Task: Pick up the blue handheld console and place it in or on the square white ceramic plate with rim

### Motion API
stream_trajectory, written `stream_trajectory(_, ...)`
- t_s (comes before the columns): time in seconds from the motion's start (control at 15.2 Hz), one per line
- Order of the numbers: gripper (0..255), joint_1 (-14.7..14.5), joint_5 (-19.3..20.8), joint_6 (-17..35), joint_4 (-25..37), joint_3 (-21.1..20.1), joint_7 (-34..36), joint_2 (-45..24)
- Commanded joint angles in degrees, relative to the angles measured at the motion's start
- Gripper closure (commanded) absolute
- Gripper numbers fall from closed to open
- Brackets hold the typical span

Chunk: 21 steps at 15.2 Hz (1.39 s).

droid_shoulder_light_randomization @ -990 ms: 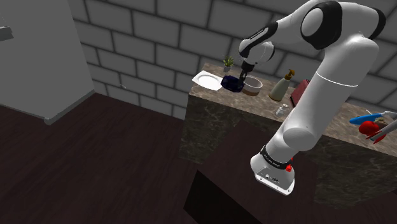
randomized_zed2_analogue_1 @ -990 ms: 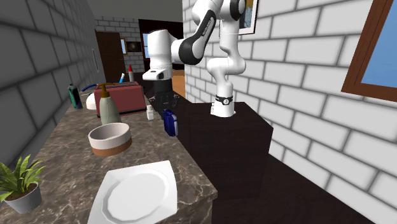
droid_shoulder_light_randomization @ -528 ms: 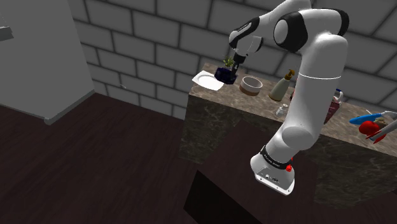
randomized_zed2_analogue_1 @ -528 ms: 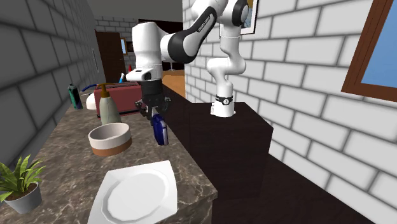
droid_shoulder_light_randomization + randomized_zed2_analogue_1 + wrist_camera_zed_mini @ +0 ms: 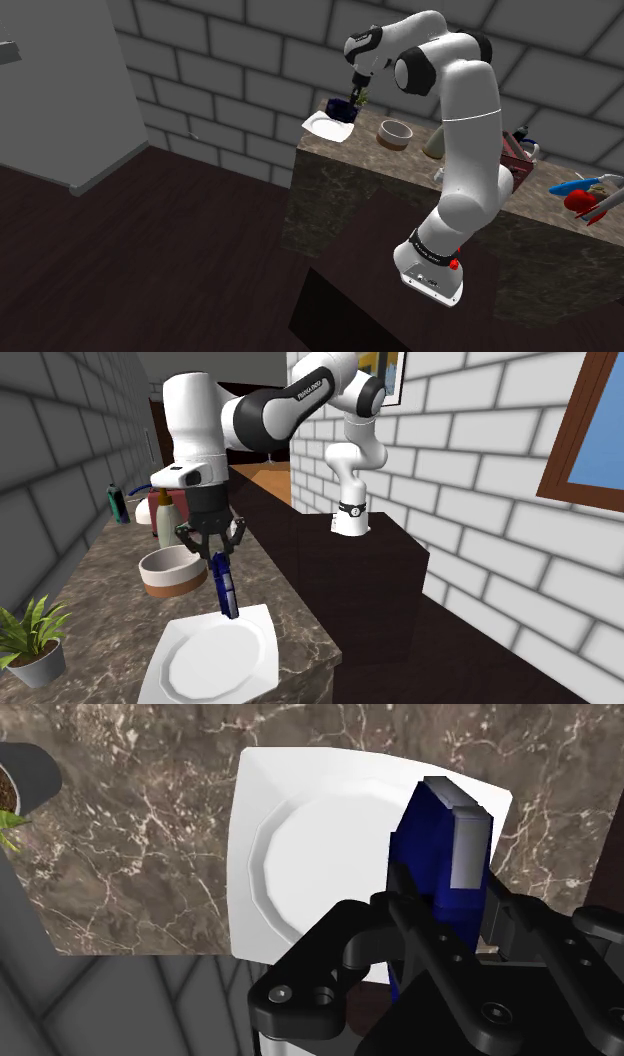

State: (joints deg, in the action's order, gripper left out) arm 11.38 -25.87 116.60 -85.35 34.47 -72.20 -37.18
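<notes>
**Console now over plate, not released yet**

Change over the last second: the gripper [image 5: 221, 556] has carried the already lifted blue handheld console [image 5: 228, 590] across to the square white plate [image 5: 200, 664]. The arm has swung with it, toward the counter's plant end.

Current state:
- Fingers are clamped on the console's upper end, and it hangs on end, roughly vertical.
- In the second exterior view its lower end sits over the plate's far rim, on the right-hand side. The wrist view agrees: the console covers the plate's side nearest the counter edge, not the centre.
- I can't tell whether it touches the plate. It looks just clear.

My read: the transport is basically done, leaving the lowering and the let-go. It's off-centre, so a small shift toward the plate's middle first would cut the risk of it tipping off the rim.

Count: 1 console, 1 plate, 1 bowl, 1 potted plant [image 5: 30, 637], 1 pump bottle [image 5: 167, 530], 1 teal bottle [image 5: 119, 504].
</notes>
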Motion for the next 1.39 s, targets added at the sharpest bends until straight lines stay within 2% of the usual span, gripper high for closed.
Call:
stream_trajectory(0.0,255,2.5,-1.0,-3.5,8.6,-1.2,1.2,-5.0)
stream_trajectory(0.2,255,6.9,-2.1,-9.6,23.6,-3.0,3.9,-12.9)
stream_trajectory(1.32,255,6.7,-4.3,-0.6,19.2,-4.8,2.0,-18.0)
